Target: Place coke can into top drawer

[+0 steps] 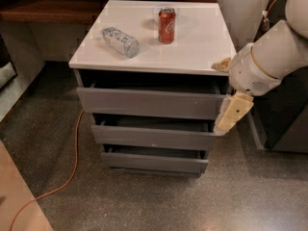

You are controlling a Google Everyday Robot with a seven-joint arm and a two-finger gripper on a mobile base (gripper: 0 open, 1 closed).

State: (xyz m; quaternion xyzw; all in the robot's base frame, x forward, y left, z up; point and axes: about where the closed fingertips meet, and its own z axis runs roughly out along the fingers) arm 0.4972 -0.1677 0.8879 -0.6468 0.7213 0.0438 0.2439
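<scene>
The red coke can (167,26) stands upright on the white cabinet top (202,42), near its back middle. The top drawer (149,103) is the uppermost grey drawer, pulled out only a little, with a dark gap above its front. My gripper (218,97) is at the cabinet's right front corner, level with the top drawer's right end and well away from the can. It is open and empty. One cream finger (233,112) hangs down beside the drawer front. The other finger (221,64) lies at the edge of the cabinet top.
A clear crinkled plastic bottle (120,41) lies on its side on the cabinet top, left of the can. Two lower grey drawers (151,137) stand slightly out. An orange cable (72,167) runs over the floor at the left. A wooden shelf (43,8) is at the back left.
</scene>
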